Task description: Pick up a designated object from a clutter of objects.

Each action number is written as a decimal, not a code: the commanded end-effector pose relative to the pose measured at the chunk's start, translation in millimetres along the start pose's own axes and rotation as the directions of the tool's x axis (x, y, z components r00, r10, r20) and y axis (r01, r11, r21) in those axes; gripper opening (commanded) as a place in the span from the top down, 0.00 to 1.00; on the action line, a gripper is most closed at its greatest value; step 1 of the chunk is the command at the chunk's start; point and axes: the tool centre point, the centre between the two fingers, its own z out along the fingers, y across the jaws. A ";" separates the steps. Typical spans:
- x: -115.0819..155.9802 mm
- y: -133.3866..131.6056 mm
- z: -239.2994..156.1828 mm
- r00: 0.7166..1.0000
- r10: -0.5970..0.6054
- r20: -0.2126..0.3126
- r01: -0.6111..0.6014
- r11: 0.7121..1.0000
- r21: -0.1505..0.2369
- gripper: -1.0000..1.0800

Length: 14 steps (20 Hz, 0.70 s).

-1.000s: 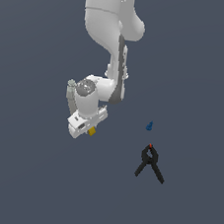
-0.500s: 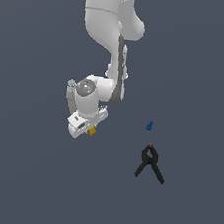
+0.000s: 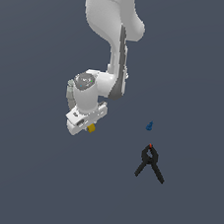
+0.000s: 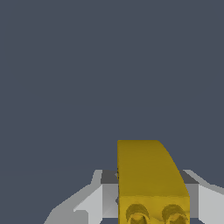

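Observation:
The designated object, a small mustard-yellow brick (image 4: pixel 148 175), sits between my gripper's fingers (image 4: pixel 98 199) in the wrist view, filling the gap; round hollows show on its near face. In the exterior view the brick (image 3: pixel 90 128) peeks out as a yellow spot under the white hand, and my gripper (image 3: pixel 88 126) is shut on it. Of the clutter of objects, a tiny blue piece (image 3: pixel 149 126) and a black red-tipped clamp (image 3: pixel 150 163) lie toward the exterior view's right, well apart from the hand. The bottle is partly in view.
The white arm (image 3: pixel 114 30) comes down from the top of the exterior view. A flat dark grey surface (image 3: pixel 30 183) spreads all around.

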 end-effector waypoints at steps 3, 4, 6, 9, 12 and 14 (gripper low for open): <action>-1.9 0.3 -28.1 1.000 0.000 -0.001 0.000 1.000 -0.001 1.00; -2.5 0.2 -35.7 1.000 0.000 -0.001 0.000 1.000 -0.001 1.00; -3.8 0.2 -52.5 1.000 0.000 -0.001 0.000 1.000 -0.001 1.00; -5.9 0.3 -81.0 1.000 0.000 -0.001 0.000 1.000 -0.001 1.00; -8.2 0.4 -112.8 1.000 0.000 -0.001 0.000 1.000 -0.001 1.00; -9.7 0.5 -133.9 1.000 0.000 -0.001 0.000 1.000 -0.001 1.00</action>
